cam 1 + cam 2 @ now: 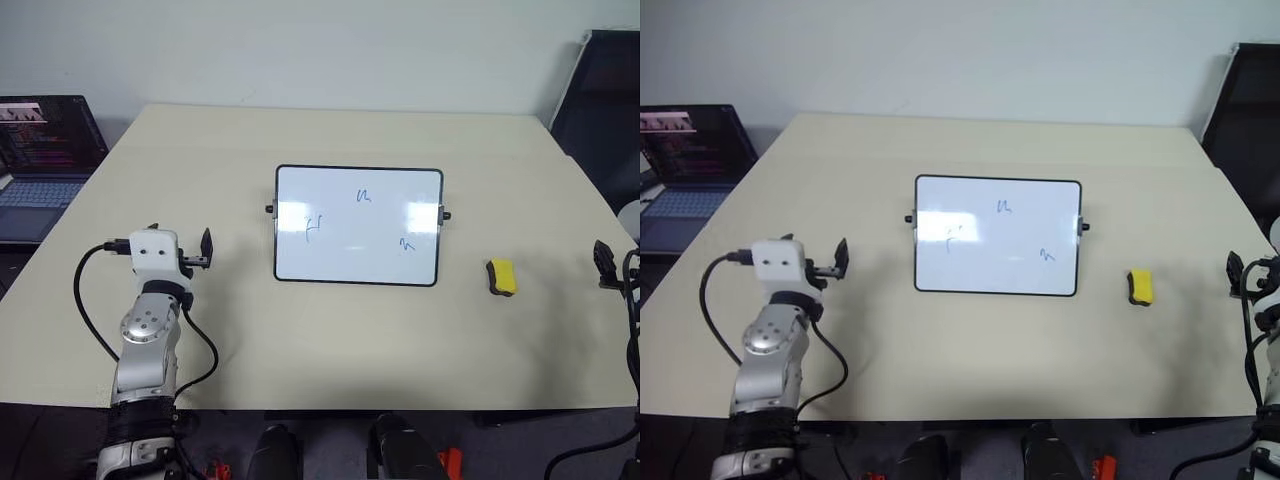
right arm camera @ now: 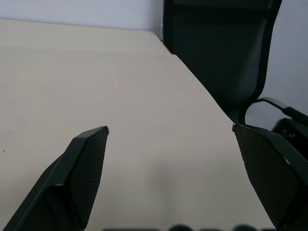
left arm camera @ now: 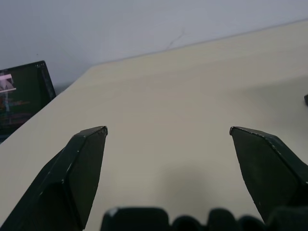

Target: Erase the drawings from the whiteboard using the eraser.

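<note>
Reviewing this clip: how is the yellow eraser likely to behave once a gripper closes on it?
The eraser is a small squat block lying flat on the table, so it probably won't roll or tip. It looks light and may slide if nudged. Its black felt side likely gives slightly.

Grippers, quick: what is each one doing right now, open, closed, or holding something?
Left gripper: open, holding nothing, over bare table.
Right gripper: open, holding nothing; the eraser lies on the table apart from it.
</note>
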`<state>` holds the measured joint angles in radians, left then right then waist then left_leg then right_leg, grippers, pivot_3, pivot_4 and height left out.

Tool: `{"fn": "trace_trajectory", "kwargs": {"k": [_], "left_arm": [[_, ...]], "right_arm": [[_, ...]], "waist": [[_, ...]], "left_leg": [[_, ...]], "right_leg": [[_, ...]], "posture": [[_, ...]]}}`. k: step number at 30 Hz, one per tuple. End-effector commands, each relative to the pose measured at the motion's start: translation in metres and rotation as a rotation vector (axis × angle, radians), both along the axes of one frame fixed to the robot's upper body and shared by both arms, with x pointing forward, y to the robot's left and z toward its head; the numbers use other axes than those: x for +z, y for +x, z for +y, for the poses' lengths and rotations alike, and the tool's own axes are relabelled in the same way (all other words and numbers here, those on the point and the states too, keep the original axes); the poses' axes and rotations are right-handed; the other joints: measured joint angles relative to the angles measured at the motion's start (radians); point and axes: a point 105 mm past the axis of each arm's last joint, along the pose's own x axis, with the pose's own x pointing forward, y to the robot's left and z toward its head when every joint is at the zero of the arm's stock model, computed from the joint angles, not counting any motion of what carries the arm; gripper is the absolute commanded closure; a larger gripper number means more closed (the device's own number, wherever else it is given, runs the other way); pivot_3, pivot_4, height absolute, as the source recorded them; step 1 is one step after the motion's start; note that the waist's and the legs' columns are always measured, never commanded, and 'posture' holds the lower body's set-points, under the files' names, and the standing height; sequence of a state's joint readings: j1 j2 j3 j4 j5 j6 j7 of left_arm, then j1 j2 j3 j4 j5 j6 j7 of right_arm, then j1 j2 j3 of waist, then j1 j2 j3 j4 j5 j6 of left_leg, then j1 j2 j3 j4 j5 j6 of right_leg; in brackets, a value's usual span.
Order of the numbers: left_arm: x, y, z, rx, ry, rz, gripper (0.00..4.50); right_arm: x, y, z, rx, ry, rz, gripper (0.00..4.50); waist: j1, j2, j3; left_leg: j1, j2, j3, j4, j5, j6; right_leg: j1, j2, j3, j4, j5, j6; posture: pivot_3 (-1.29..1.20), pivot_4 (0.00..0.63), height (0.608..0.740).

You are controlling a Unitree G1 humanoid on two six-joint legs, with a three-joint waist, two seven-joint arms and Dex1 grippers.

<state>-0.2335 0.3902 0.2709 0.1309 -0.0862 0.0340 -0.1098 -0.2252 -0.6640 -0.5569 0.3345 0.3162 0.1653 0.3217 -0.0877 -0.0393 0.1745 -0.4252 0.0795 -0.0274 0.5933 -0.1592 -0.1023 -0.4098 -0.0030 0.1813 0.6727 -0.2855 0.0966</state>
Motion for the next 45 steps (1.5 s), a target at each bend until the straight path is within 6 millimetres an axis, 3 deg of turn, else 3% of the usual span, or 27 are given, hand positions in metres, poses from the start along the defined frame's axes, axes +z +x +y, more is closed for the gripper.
{"fn": "trace_trajectory", "kwargs": {"k": [1,9,12,17,20,23,26,30,32,37,45], "left_arm": [[0.018,0.004,-0.001,-0.008,0.001,-0.057,0.04],[0.032,0.008,0.007,-0.057,0.037,-0.060,0.04],[0.054,0.006,0.018,-0.091,0.010,-0.093,0.04],[0.081,-0.003,0.023,-0.211,0.046,-0.106,0.04],[0.095,-0.002,-0.008,-0.407,0.083,-0.088,0.04],[0.107,-0.005,-0.054,-0.651,0.105,-0.071,0.04],[0.109,-0.015,-0.096,-0.889,0.135,-0.017,0.04],[0.104,-0.028,-0.132,-1.166,0.173,0.094,0.04],[0.105,-0.034,-0.149,-1.305,0.202,0.133,0.04],[0.110,-0.045,-0.177,-1.533,0.254,0.182,0.04],[0.109,-0.051,-0.192,-1.660,0.313,0.210,0.04]], "right_arm": [[0.019,-0.004,-0.003,-0.027,-0.010,-0.066,0.01],[0.019,-0.018,-0.006,-0.106,0.040,-0.077,0.01],[0.021,-0.013,0.020,0.002,0.067,-0.094,0.01],[0.020,-0.011,0.083,0.223,0.043,-0.049,0.01],[0.026,-0.014,0.106,0.297,0.002,-0.006,0.01],[0.021,-0.021,0.116,0.330,0.034,0.060,0.01],[0.011,-0.030,0.126,0.348,0.071,0.167,0.01],[0.013,-0.036,0.144,0.370,0.129,0.246,0.01],[0.012,-0.031,0.142,0.334,0.178,0.264,0.01],[0.012,-0.014,0.139,0.286,0.235,0.269,0.01],[0.004,0.005,0.127,0.250,0.223,0.310,0.01]], "waist": [[0.000,0.000,0.000],[0.000,0.000,0.000],[-0.003,0.000,0.000],[-0.009,0.000,0.000],[-0.008,0.000,0.000],[0.007,-0.001,0.000],[0.010,-0.001,0.000],[-0.004,0.000,0.001],[-0.009,-0.001,0.001],[-0.009,-0.001,0.001],[-0.009,-0.001,0.001]], "left_leg": [[0.000,0.000,0.000,0.000,0.000,0.000],[0.000,0.000,0.000,-0.001,0.000,0.000],[0.000,0.000,-0.001,-0.001,0.000,0.000],[0.000,0.000,-0.001,-0.001,0.000,0.000],[0.000,0.000,-0.001,-0.001,0.000,0.000],[-0.001,0.000,-0.001,0.000,0.000,0.000],[-0.001,0.000,-0.002,0.000,0.000,0.000],[-0.001,0.000,-0.002,-0.001,0.000,0.000],[-0.001,0.000,-0.002,-0.001,0.000,0.000],[-0.002,0.000,-0.002,0.000,0.000,0.000],[-0.007,0.000,-0.003,-0.001,-0.001,0.002]], "right_leg": [[0.000,0.000,0.000,0.000,0.000,0.000],[0.000,0.000,0.000,-0.001,0.000,0.000],[0.000,0.000,0.000,0.000,0.000,0.000],[0.000,0.000,0.000,0.000,0.000,0.000],[0.000,0.000,-0.001,0.000,0.000,-0.001],[0.000,-0.001,-0.002,0.000,0.000,-0.001],[0.000,-0.001,-0.002,-0.001,0.000,-0.001],[-0.001,-0.001,-0.002,-0.001,0.000,-0.001],[-0.001,0.000,-0.002,-0.001,-0.001,-0.001],[-0.001,0.000,-0.002,-0.001,0.000,-0.002],[-0.002,0.000,-0.003,-0.008,0.000,-0.001]], "posture": [[0.00,0.150,0.740],[0.00,0.150,0.740],[0.00,0.150,0.740],[0.00,0.150,0.740],[0.00,0.150,0.740],[0.00,0.150,0.740],[0.00,0.150,0.740],[0.00,0.150,0.740],[0.00,0.150,0.740],[0.00,0.150,0.740],[0.00,0.150,0.740]]}}
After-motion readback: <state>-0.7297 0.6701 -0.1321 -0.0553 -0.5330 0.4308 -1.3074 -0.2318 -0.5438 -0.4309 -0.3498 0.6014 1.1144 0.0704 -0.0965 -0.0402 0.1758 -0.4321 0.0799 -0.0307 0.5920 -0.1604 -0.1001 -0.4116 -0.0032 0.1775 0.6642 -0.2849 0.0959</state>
